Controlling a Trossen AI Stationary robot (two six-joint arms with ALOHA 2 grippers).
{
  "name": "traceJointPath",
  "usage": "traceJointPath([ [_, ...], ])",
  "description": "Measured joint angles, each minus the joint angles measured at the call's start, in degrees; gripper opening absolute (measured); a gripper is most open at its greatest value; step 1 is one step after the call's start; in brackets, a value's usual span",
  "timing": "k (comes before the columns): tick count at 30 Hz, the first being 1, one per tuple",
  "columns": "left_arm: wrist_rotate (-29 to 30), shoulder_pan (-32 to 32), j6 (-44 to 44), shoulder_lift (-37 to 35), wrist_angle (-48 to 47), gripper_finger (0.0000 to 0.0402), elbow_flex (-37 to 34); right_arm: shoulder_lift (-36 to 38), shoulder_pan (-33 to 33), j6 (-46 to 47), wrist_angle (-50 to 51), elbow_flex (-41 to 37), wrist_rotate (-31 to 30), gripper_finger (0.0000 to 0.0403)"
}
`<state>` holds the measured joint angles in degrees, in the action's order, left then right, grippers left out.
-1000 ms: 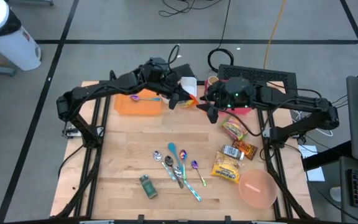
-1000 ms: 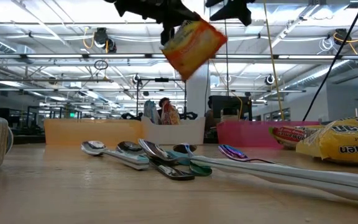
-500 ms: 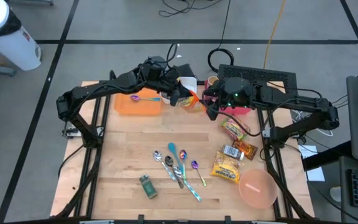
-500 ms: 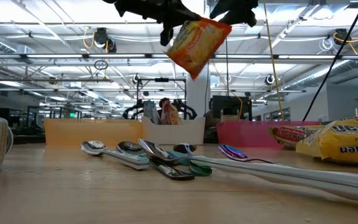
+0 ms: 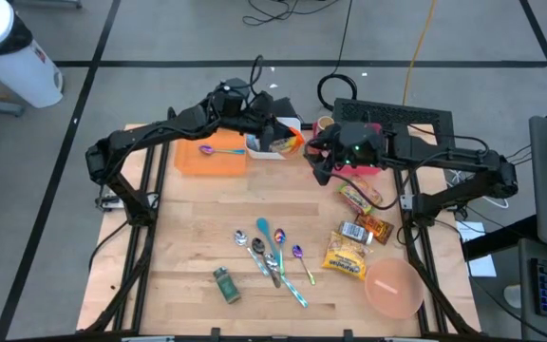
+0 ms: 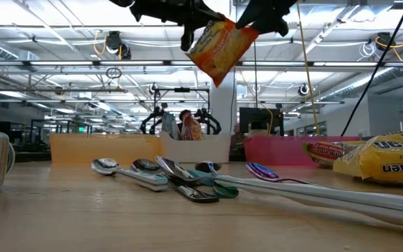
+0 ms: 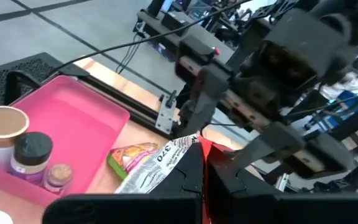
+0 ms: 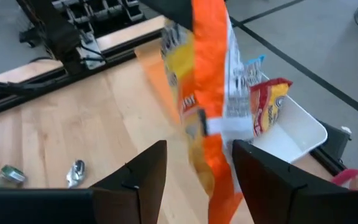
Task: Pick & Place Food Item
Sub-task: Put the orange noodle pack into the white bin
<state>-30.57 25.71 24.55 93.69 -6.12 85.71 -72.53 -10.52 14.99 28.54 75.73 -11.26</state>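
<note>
Packet (image 6: 219, 45) hangs clamped in the shut left gripper (image 5: 272, 136) jaws, above the white bin (image 5: 278, 144). Right gripper (image 8: 194, 168) jaws apart, one finger either side of the packet's upper corner, not clamped. More packets sit in the bin.

Grey floor (image 5: 160, 38) with dark lines; overhead ceiling trusses (image 6: 61, 63).
</note>
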Motion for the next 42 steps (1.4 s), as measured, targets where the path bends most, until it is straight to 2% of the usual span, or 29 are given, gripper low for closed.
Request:
traceJointPath([
  [10, -1.15, 0.0, -0.06, 0.0, 0.27, 0.0, 0.0, -0.04, -0.02, 0.62, 0.02, -1.88, -3.73, 0.0154],
  [15, -3.34, -0.02, -0.17, 0.0, 0.32, 0.0, 0.0, -0.04, -0.02, 0.41, -0.19, -1.91, -3.73, 0.0105],
  [21, -3.91, 0.0, -0.21, 0.0, 0.06, 0.0001, 0.0, -0.04, -0.02, -0.88, -0.97, -1.93, -3.68, 0.0018],
  [26, -3.96, -0.02, -0.48, 0.0, -0.03, 0.0009, 0.0, -0.04, 0.0, -1.31, -1.11, -1.93, -3.52, 0.0006],
  [28, -4.02, 0.0, -1.82, 0.0, -0.05, 0.0017, 0.0, -0.04, 0.0, -1.61, -1.1, -1.93, -3.2, 0.0002],
  [34, -7.78, 0.84, -6.08, 0.0, -0.07, 0.0052, 0.0, -0.04, 0.0, -2.21, -1.07, -1.93, 3.35, 0.0001],
  [42, -15.34, 2.38, -6.48, 0.0, 0.32, 0.0162, 0.0, -0.04, -0.01, -1.94, 0.57, -1.93, 12.01, 0.0],
])
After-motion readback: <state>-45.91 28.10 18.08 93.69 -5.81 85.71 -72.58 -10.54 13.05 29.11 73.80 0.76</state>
